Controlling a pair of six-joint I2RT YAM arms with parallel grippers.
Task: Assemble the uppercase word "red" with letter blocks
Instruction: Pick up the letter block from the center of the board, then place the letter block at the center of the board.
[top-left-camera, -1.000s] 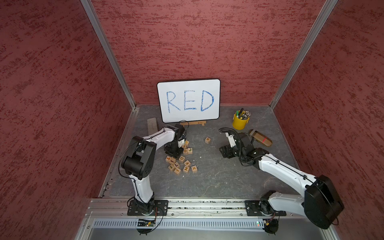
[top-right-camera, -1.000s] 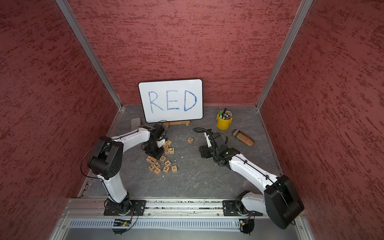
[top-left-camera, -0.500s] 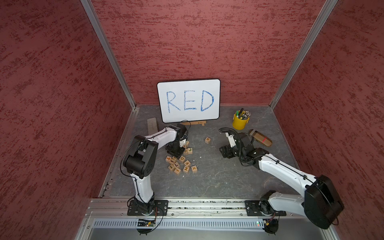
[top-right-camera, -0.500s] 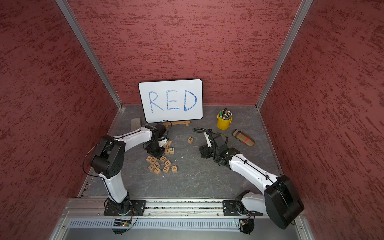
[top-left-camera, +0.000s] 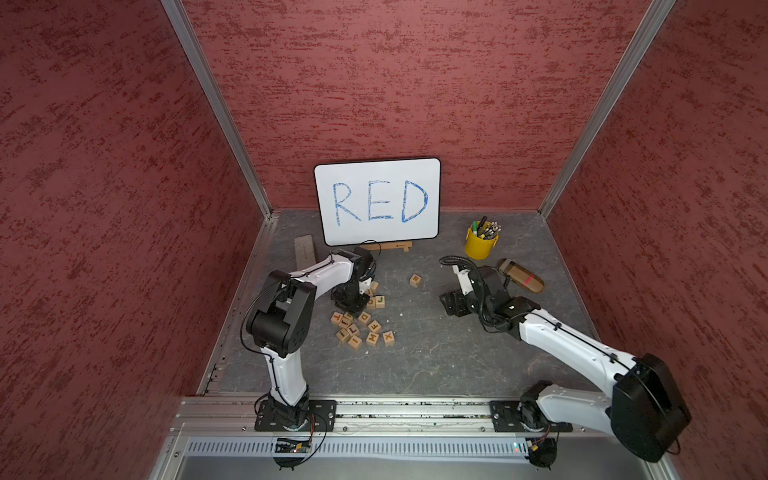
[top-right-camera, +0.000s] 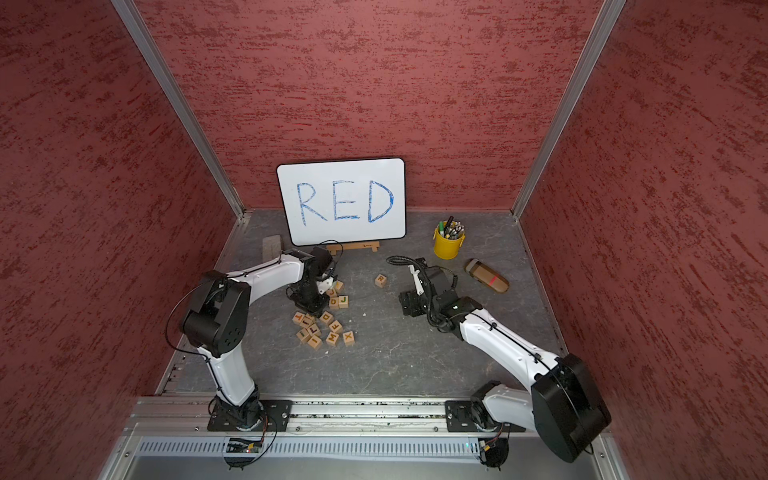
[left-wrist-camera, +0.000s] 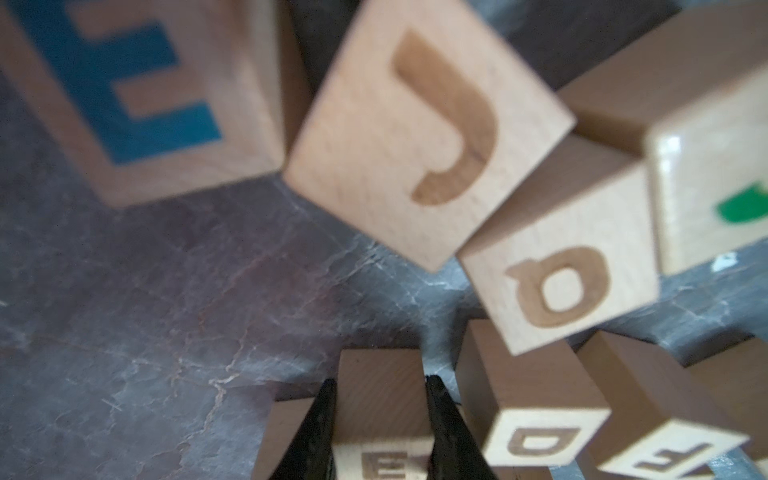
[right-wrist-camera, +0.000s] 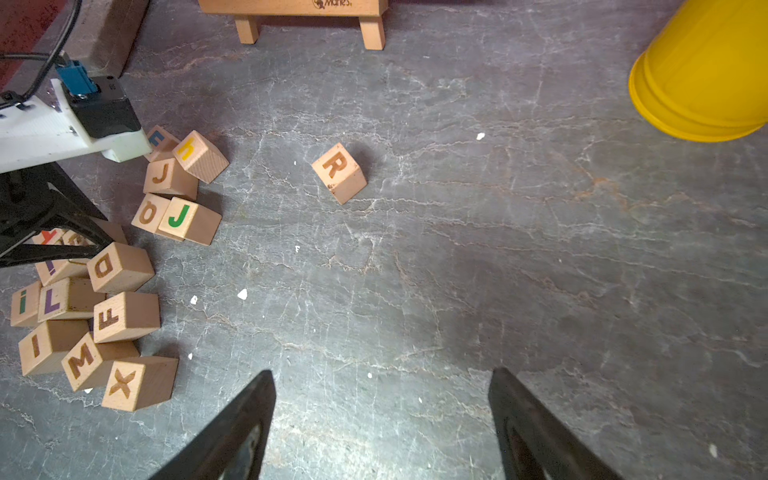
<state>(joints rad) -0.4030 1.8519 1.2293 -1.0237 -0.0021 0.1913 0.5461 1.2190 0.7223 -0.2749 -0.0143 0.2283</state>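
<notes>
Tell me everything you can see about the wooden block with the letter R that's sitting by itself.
The small pale wooden cube with an orange-brown capital R rests flat on the grey stone-look table, R face up, turned a little askew, edges softly rounded, grain visible on its sides. It stands alone, well apart from the cluster of other letter cubes. Only the table touches it.

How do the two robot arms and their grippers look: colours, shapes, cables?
Both the left arm and the right arm have white links with bulky black joint housings, and thin black cables run along them. The left gripper and the right gripper have black, flat, tapering fingers.
</notes>
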